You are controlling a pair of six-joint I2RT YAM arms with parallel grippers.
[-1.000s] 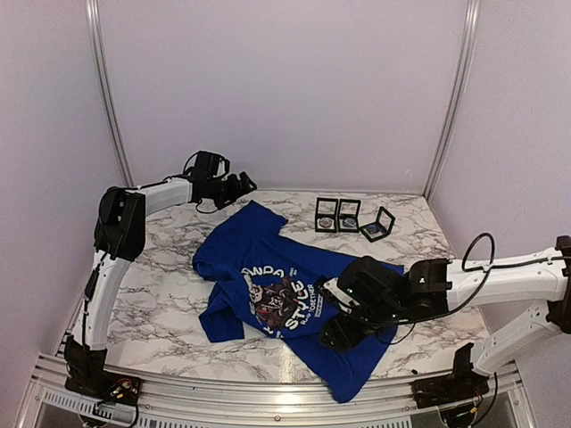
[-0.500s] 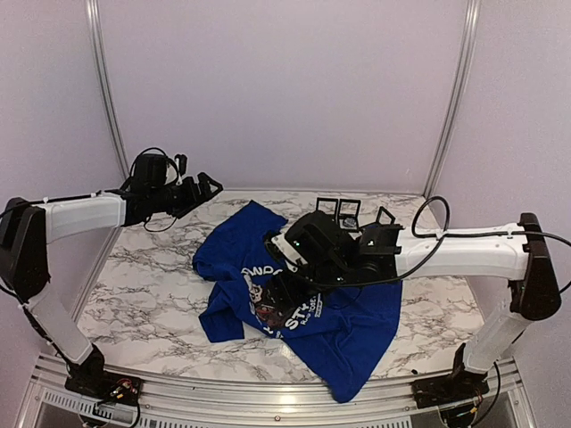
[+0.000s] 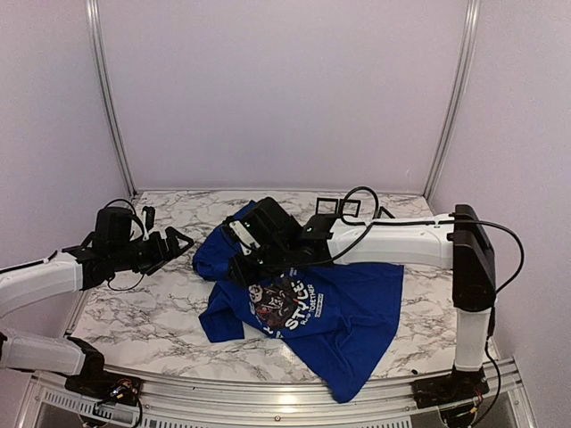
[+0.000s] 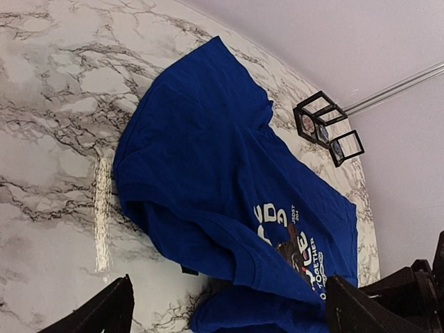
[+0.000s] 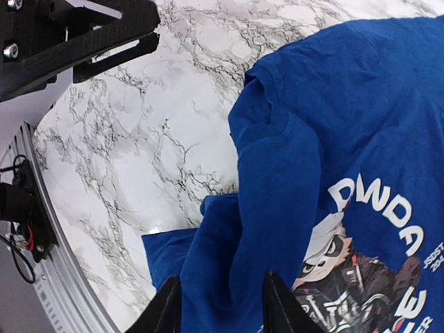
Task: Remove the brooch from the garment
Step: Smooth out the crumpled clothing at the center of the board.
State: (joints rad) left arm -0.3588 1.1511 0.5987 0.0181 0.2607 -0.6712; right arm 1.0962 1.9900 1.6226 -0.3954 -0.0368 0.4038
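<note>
Jaws gape on both: our left gripper [image 4: 227, 291] left of the T-shirt [image 3: 348, 303], our right gripper [image 5: 220, 279] over its crumpled folds; we cannot spot the brooch.

In the top view the right arm [image 3: 393, 239] covers the upper chest of the garment [image 3: 357, 308], and the brooch cannot be made out in any view. The right pincer [image 5: 220, 309] and the left pincer [image 4: 229, 312] are each cut off by the bottom edge of their wrist views. What lies in the display cases [image 4: 326, 125] is too small to tell.
</note>
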